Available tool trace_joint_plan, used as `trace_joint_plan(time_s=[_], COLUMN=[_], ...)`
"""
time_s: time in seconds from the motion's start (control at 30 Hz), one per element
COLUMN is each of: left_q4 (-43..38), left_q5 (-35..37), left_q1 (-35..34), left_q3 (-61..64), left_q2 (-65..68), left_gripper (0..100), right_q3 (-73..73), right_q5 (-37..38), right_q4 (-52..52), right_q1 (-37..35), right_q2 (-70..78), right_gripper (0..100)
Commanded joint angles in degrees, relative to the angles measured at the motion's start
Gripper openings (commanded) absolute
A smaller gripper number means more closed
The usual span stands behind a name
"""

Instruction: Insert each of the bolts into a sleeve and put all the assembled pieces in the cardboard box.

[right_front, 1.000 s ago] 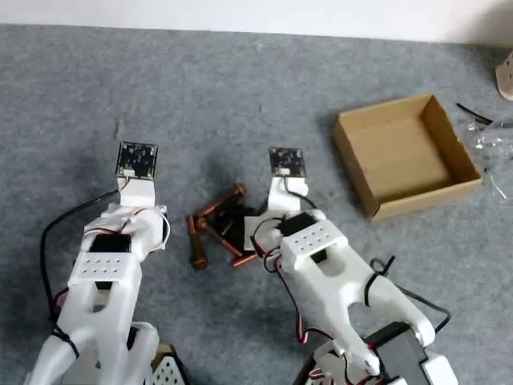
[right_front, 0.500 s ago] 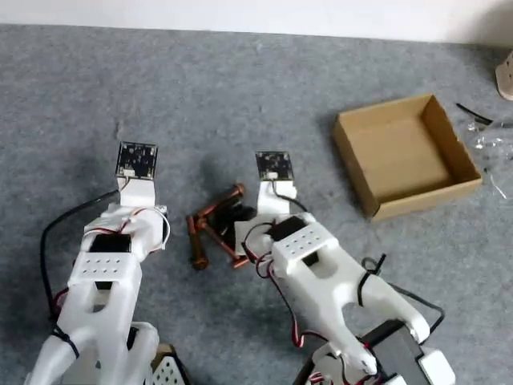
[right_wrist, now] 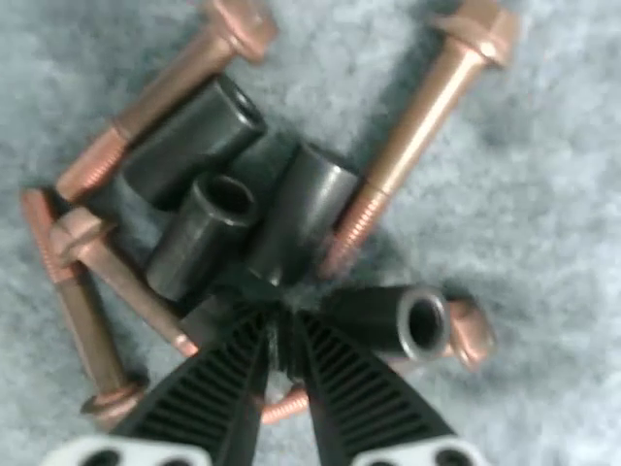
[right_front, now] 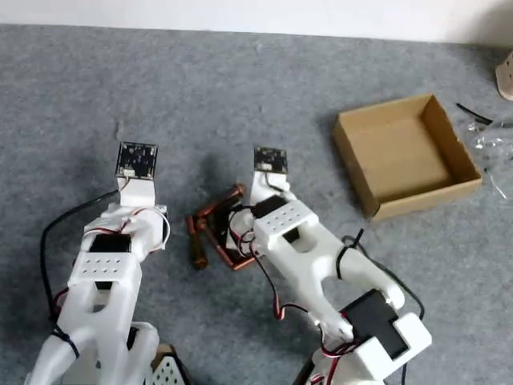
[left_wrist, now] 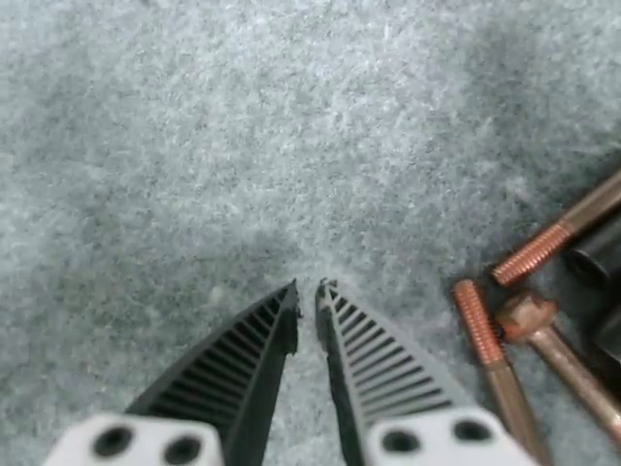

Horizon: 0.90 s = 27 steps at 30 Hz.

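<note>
A loose heap of copper-coloured bolts [right_front: 210,228] and dark sleeves [right_wrist: 199,238] lies on the counter [right_front: 240,88]. The right arm [right_front: 292,237] overhangs the heap's 3 o'clock side and hides part of it from the high view. The right end effector [right_wrist: 281,328] is clenched on nothing, its tips right at the sleeves in the middle of the heap. The left end effector [left_wrist: 307,289], at the heap's 9 o'clock, is likewise clenched and empty, over bare counter near two bolts. The cardboard box [right_front: 401,152] stands open-topped with a bare floor, well apart from the heap toward 2 o'clock. Clear plastic scraps and a black wire [right_front: 485,132] lie at the box's 3 o'clock. The counter is covered in grey carpet-like felt, and a white wall strip [right_front: 240,12] runs along 12 o'clock. Compared with a second earlier, the right arm has swung toward 9 o'clock and covers more of the heap. The left arm [right_front: 108,249] and the box stand as before.
</note>
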Motion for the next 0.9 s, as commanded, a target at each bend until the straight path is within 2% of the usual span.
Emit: trace_joint_plan(time_s=[0.0, 0.13, 0.2, 0.37, 0.57, 0.77, 0.87], left_q4=[-1.32, -1.32, -1.32, -1.32, -1.32, -1.32, -1.32], left_q5=[0.35, 0.35, 0.35, 0.35, 0.35, 0.35, 0.35], left_q1=[-0.75, -0.57, -0.57, -0.57, -0.57, -0.57, -0.48], left_q3=[-0.57, -0.57, -0.57, -0.57, -0.57, -0.57, -0.57], left_q2=[-0.22, -0.22, -0.22, -0.22, -0.22, -0.22, -0.22], left_gripper=[6, 6, 6, 6, 6, 6, 6], right_q3=[-0.04, -0.04, -0.04, 0.48, 8.66, 10.24, 10.07], right_q5=[-0.62, -0.44, 2.02, 4.84, 4.92, 4.66, 4.66], right_q4=[2.51, 2.68, 2.68, 2.77, 3.82, 3.91, 3.91], right_q1=[0.22, 0.57, 2.15, 5.58, 2.68, 2.07, 2.07], right_q2=[1.01, 0.75, -1.01, -13.85, -24.75, -23.6, -21.41], right_gripper=[0.6, 0.5, 0.5, 0.5, 1.4, 20.2, 18.0])
